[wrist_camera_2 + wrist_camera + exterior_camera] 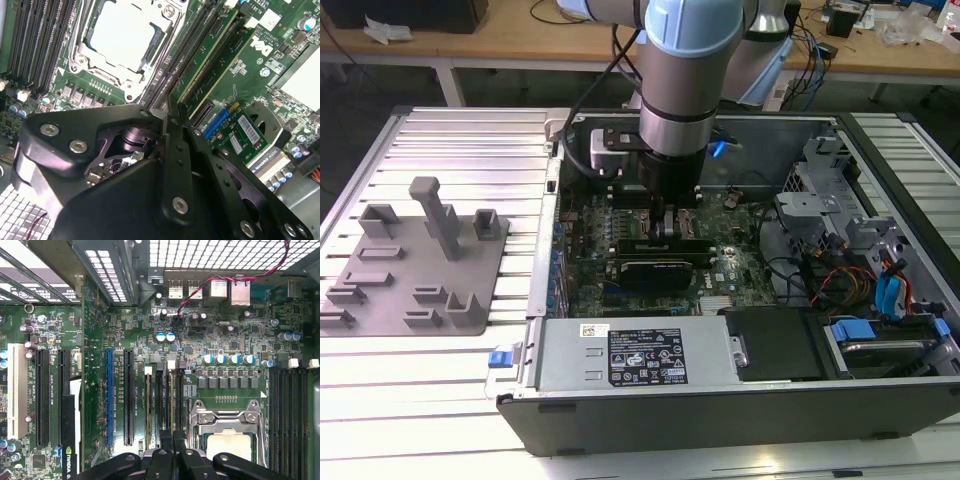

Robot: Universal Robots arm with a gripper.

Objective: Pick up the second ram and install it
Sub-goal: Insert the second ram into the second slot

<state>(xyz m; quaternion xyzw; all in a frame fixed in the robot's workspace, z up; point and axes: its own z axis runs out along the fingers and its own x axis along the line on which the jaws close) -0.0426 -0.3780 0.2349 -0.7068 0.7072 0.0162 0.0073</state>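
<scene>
Down inside the open computer case (720,405) in the exterior view, the arm stands upright over the motherboard (720,265) with the claw (672,228) lowered close to the board, its two fingers drawn together. On the slatted metal desk (430,400) toward the exterior view's left lies the grey holder tray (420,290), well apart from the case, with its upright posts bare. Across the second wrist view, the claw's black fingers (180,145) meet at their tips with only a thin seam between them, and no stick is seen pinched there. Just past the tips, the second ram (200,67) stands on edge in its long slot as a narrow green strip, beside the black empty slots and near the processor socket (122,35) with its metal frame. Over in the first wrist view, the claw (172,447) sits directly above the middle of the second ram (171,400), which shows edge-on as a pale line running along its slot. Another stick (148,405) is seated in a slot just beside it, between the second ram and the blue expansion slot (109,395). Whether the closed fingertips actually touch the stick's top edge I cannot tell.
</scene>
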